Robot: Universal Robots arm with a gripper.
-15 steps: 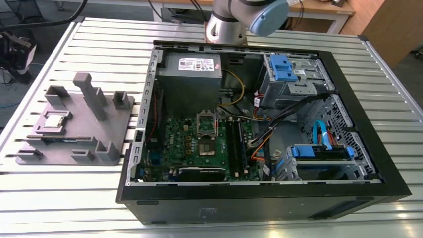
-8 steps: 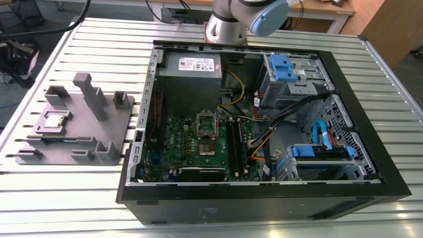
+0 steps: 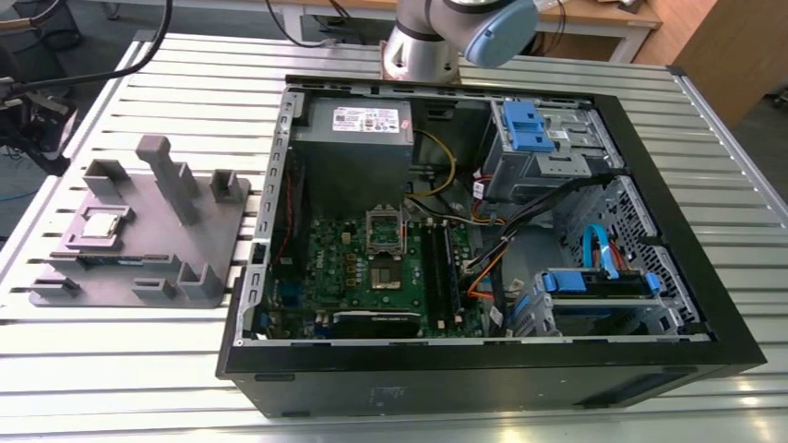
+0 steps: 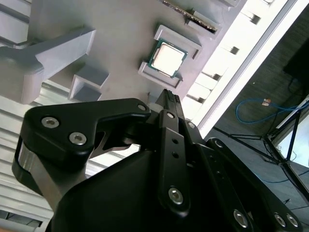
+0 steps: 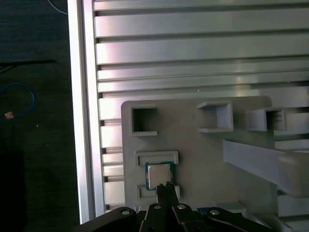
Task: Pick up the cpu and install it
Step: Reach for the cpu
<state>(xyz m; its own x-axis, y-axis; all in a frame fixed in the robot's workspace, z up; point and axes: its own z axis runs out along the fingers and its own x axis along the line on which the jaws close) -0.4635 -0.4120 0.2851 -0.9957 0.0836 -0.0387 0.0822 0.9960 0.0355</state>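
We see the gripper (image 5: pixel 164 185) in both wrist views with its two black fingers drawn together at the tips, narrow, with nothing between them. The cpu (image 5: pixel 160 175) lies flat, silvery face up, in a shallow pocket of the gray fixture plate (image 5: pixel 203 159), framed by raised gray ledges on two opposite sides. In the first wrist view the fingertips overlap the chip's near edge. In the second wrist view a strip of gray plate shows between the gripper (image 4: pixel 169 95) and the cpu (image 4: pixel 168 58). The tips do not touch the fixture plate (image 4: pixel 120 29).

In the exterior view the cpu (image 3: pixel 105 224) sits in the fixture plate (image 3: pixel 148 258), which lies on the slatted metal table (image 3: pixel 124 369) at 9 o'clock from the open computer case (image 3: pixel 689 305), on the exterior view's left. The plate and the case are near each other but apart.

Inside the case, the green motherboard (image 3: pixel 357 268) occupies the 7 o'clock region. Its metal-framed socket (image 3: pixel 386 242) stands with the frame raised. The power supply (image 3: pixel 357 125) sits at 11 o'clock, and a blue drive carrier (image 3: pixel 523 120) at 1 o'clock. The arm (image 3: pixel 456 32) rises at 12 o'clock, beyond the case.
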